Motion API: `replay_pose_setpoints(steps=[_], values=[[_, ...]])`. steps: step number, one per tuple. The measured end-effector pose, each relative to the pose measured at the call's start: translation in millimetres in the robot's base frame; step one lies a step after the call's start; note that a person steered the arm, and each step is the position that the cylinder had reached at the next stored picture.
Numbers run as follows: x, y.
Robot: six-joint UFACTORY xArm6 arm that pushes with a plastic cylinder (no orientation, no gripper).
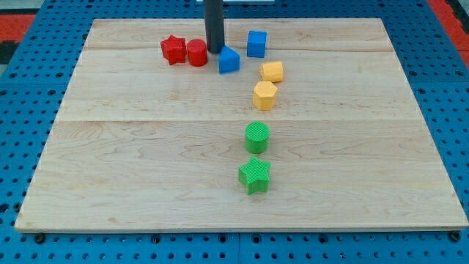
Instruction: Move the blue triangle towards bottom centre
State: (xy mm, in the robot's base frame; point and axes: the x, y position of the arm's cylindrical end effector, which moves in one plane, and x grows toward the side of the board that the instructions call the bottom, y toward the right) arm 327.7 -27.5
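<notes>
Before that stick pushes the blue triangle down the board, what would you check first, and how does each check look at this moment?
1. My tip is behind the blue triangle, on its upper left, so a push sends it toward the view's bottom: ok.
2. Tip touching the triangle: cannot tell; they look very close.
3. Red cylinder sits close beside the tip on the view's left and could get nudged: not ok.
4. Straight path below the triangle across the wooden board: ok, bare wood.
5. Green cylinder and green star stand near bottom centre, slightly right of the path: ok, but watch for drift.
</notes>
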Motion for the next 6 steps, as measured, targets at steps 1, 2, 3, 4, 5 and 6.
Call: replay_pose_setpoints(steps=[1,2,3,4,5,6], values=[[41,10],[16,-26],[-11,18],[36,48],[79,46],[79,43]])
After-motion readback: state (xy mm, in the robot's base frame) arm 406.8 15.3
